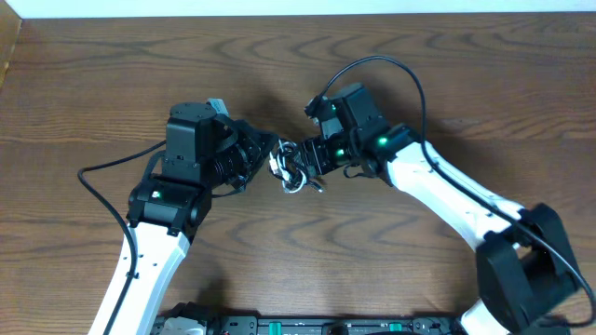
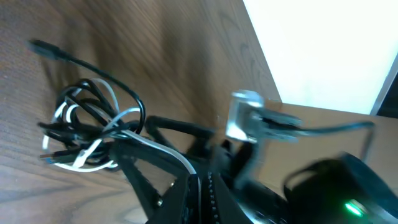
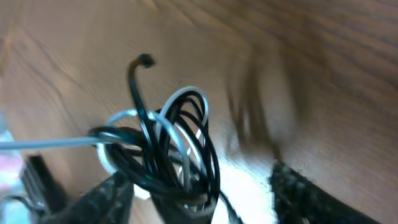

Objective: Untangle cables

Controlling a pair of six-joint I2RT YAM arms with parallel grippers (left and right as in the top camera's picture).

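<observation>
The black and white cables [image 1: 293, 172] hang tangled in one small bundle above the table's middle, between my two grippers. In the left wrist view the bundle [image 2: 87, 134] hangs above the wood, one black plug end sticking out to the upper left. A white strand runs from it into my left gripper [image 2: 200, 183], which is shut on that strand. My left gripper [image 1: 268, 154] sits just left of the bundle. My right gripper [image 1: 312, 158] is just right of it. In the right wrist view the looped bundle [image 3: 177, 146] sits between the wide-open fingers [image 3: 205, 199], near the left one.
The wooden table [image 1: 447, 84] stretches all around the bundle. Its far edge meets a white surface [image 2: 323, 50]. The right arm's body with a green light [image 2: 351, 202] is close in front of my left gripper. Thick black arm wires [image 1: 102, 181] run along both arms.
</observation>
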